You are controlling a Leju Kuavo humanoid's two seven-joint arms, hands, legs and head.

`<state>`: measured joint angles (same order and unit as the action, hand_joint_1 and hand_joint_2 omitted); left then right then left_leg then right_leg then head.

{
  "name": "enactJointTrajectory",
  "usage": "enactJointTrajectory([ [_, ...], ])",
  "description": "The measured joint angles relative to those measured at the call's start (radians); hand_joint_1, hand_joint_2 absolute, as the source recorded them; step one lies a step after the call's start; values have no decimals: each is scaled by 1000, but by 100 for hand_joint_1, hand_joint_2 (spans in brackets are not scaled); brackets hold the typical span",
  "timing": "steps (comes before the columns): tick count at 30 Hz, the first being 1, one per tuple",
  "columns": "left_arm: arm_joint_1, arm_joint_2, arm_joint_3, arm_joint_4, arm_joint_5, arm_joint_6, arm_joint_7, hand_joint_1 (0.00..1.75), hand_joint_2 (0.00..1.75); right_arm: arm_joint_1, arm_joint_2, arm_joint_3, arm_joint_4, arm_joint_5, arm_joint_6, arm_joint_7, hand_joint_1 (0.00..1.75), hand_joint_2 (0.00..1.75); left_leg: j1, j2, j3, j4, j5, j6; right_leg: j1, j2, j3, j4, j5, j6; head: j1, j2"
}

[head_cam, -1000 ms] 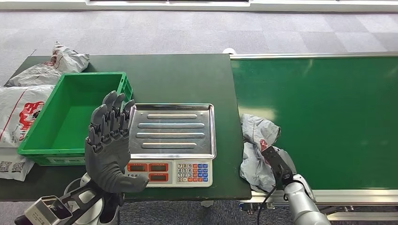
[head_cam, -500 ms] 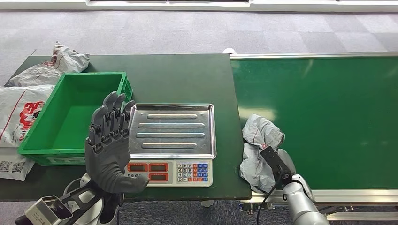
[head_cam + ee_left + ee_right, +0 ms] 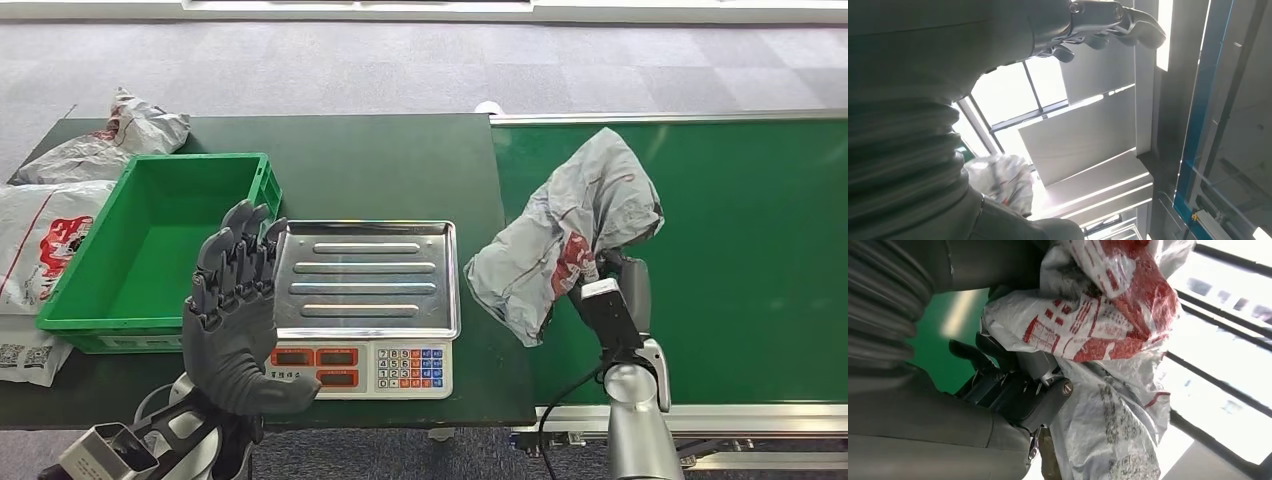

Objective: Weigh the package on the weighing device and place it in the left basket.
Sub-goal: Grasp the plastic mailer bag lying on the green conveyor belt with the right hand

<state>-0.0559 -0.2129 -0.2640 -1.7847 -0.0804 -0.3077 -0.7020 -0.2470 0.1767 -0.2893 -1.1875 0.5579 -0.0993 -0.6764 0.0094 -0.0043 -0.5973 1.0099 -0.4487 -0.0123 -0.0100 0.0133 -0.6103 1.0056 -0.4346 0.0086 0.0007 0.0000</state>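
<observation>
Your robot's right hand (image 3: 612,290) grips the package (image 3: 570,235), a crumpled grey plastic mailer bag with red print, and holds it up in the air above the green conveyor belt (image 3: 720,260), near the belt's edge beside the worktop (image 3: 400,165). In the right wrist view the dark fingers (image 3: 998,382) close on the bag's folds (image 3: 1098,315), and the bag hangs loose past the hand.

Your left hand (image 3: 235,310) is raised with its palm facing forward and its fingers spread apart, holding nothing. It stands in front of the near corner of the basket and the left edge of the scale. The left wrist view shows the fingers (image 3: 1108,20) apart against ceiling panels.

The green basket (image 3: 70,300) sits on the left part of the dark green worktop. You can see its bare green floor, with nothing in it. Just to its right is the scale (image 3: 365,300), with a ribbed steel tray on top that carries nothing, and red displays and a keypad on its front face.

Other grey and white mailer bags (image 3: 60,215) lie on the worktop left of and behind the basket, outside it.
</observation>
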Motion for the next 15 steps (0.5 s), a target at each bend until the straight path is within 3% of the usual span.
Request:
enactJointTrajectory([
  [4,2,1,0,0,-3,0,0,0,175,37,25,89,-253,26,-2,13,175,175,0,-3,-2,0,1,0,0,-4,0,0,-1,1,0,0],
  [7,3,2,0,0,-2,0,0,0,175,50,33,120,-360,43,-19,16,175,175,0,-3,-1,0,1,1,-1,-4,1,0,-1,1,0,0],
  [12,2,2,0,0,1,-5,0,0,175,68,44,135,-434,81,-82,27,175,175,0,-3,-2,0,0,1,-2,-4,1,0,-1,1,0,0],
  [15,-3,2,-3,2,6,-24,0,0,175,63,50,166,-433,104,-69,35,175,175,0,-3,-2,0,0,1,-1,-4,1,0,-1,1,0,0],
])
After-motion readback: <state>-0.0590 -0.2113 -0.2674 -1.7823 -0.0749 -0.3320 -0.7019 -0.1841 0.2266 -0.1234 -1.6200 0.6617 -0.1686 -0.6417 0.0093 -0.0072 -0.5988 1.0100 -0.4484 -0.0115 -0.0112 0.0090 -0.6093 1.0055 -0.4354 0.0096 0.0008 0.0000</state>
